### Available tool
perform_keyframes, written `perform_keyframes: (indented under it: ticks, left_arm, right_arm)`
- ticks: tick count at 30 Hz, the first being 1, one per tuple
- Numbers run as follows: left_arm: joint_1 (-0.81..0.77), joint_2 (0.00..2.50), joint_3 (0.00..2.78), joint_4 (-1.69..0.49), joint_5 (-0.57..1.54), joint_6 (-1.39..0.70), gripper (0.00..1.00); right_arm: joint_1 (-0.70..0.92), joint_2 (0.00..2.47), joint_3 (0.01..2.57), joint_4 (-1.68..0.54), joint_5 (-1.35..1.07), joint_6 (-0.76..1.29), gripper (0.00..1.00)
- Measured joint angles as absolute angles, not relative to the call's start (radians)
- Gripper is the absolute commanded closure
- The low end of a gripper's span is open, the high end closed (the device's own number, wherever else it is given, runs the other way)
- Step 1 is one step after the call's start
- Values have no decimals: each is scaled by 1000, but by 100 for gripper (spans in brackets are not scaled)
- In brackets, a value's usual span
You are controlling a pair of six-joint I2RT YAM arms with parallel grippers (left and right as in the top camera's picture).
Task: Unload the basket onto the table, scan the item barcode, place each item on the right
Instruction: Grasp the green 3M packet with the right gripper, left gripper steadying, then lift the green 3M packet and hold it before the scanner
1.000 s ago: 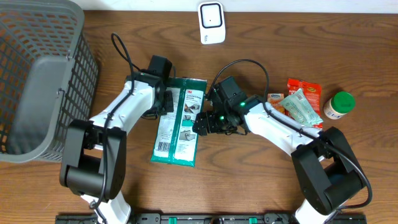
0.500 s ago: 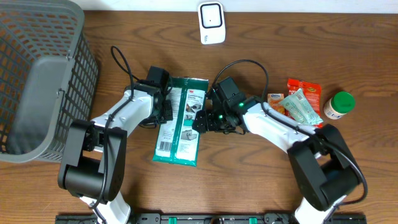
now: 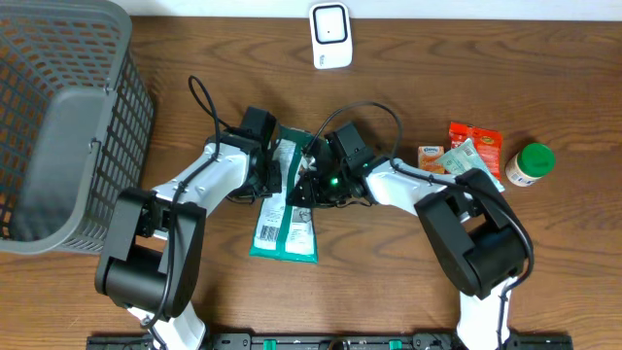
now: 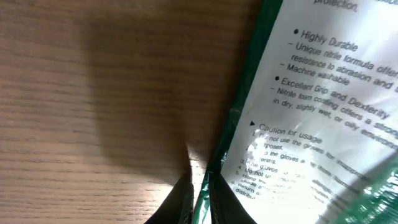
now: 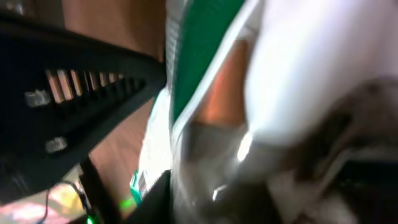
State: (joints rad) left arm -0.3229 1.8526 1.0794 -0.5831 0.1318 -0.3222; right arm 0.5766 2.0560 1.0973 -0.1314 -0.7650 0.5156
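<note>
Here, the pack (image 3: 288, 228) lies at surface (image 3: 389, 282) centre, barcode (image 3: 271, 233) at its 6 o'clock end; left fingers (image 4: 179, 202) pinch its edge; right fingers (image 3: 313, 185): state unclear. Raise evenly, barcode facing the scanner (image 3: 329, 36) at 12 o'clock.

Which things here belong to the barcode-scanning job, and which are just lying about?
In the job:
glove package
white scanner

Lying about:
grey mesh basket
orange packets
pale green sachet
green-capped bottle
</note>
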Motion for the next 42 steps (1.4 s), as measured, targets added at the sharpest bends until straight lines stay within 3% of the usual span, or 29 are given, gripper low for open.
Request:
perform_keyframes:
  ticks: [1, 8, 16, 21, 23, 26, 29, 32, 35, 42]
  left_arm:
    - [-323, 1852, 1079, -583, 132, -322, 87]
    - [-298, 1803, 1079, -632, 159, -324, 75]
    - [-171, 1398, 1087, -691, 173, -334, 63]
    - [-130, 1208, 1093, -703, 171, -314, 61]
    - [-116, 1158, 1093, -706, 155, -313, 55]
    - [-99, 1104, 1093, -706, 115, -307, 53]
    - [-93, 1081, 1094, -705, 66, -307, 45]
    - [-93, 1087, 1094, -707, 42, -305, 36]
    - [-93, 1098, 1094, -707, 30, -299, 20]
    - [-93, 1125, 1094, -706, 19, -292, 18]
  right_arm:
    - [576, 2058, 1096, -131, -765, 505, 99]
    - [565, 2038, 1090, -160, -757, 377, 99]
    - [519, 1768, 1081, -329, -651, 186, 99]
    - [517, 1625, 1109, -466, -581, 68, 99]
    - [517, 1605, 1192, -642, -541, -4, 99]
    - [518, 1609, 1363, -850, -470, -93, 99]
    - [527, 1630, 1662, -1103, -318, -199, 99]
    - [556, 1646, 1837, -1202, -185, -272, 99]
    - [612, 1671, 1917, -1206, -9, -362, 99]
    - [689, 1813, 1917, -1018, 303, -616, 99]
